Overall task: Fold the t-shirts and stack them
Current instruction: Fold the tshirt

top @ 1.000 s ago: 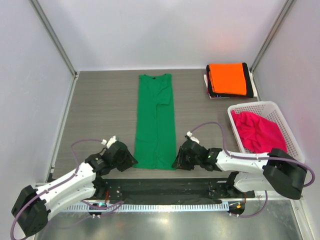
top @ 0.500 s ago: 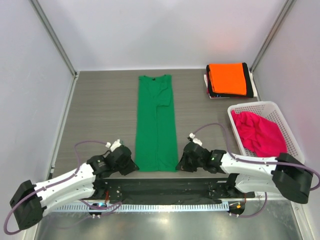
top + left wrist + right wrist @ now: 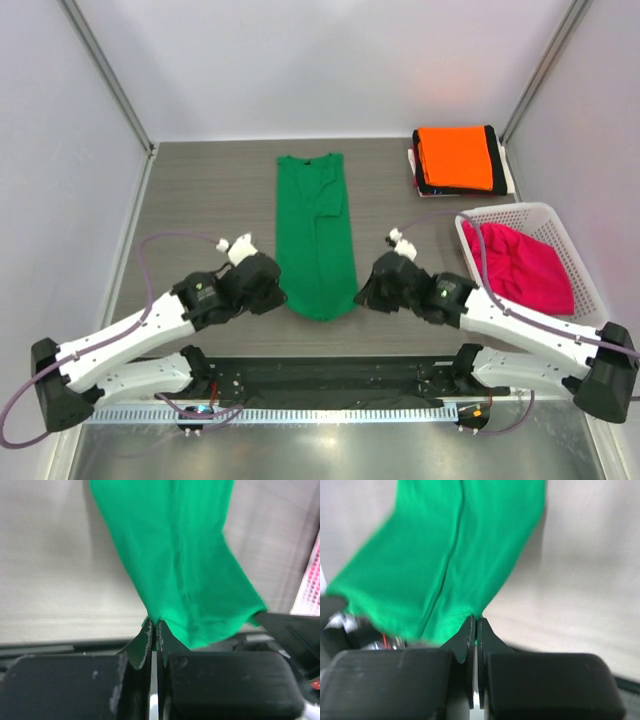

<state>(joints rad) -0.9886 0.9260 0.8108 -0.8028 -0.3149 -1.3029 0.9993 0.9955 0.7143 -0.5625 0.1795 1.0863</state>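
Green t-shirt (image 3: 316, 230) lengthwise near-to-far, collar far

Two arms up: left arm (image 3: 130, 335), right arm (image 3: 520, 320); long white shells, black joints & rounded black bases; purplish cable (image 3: 175, 235) loops off left, another off right; small white plug (image 3: 238, 243) on each wrist; left end effector (image 3: 154, 630) black, thin tapered fingers, matte blocks w/ pale scuffs; right end effector (image 3: 474, 625) same build.
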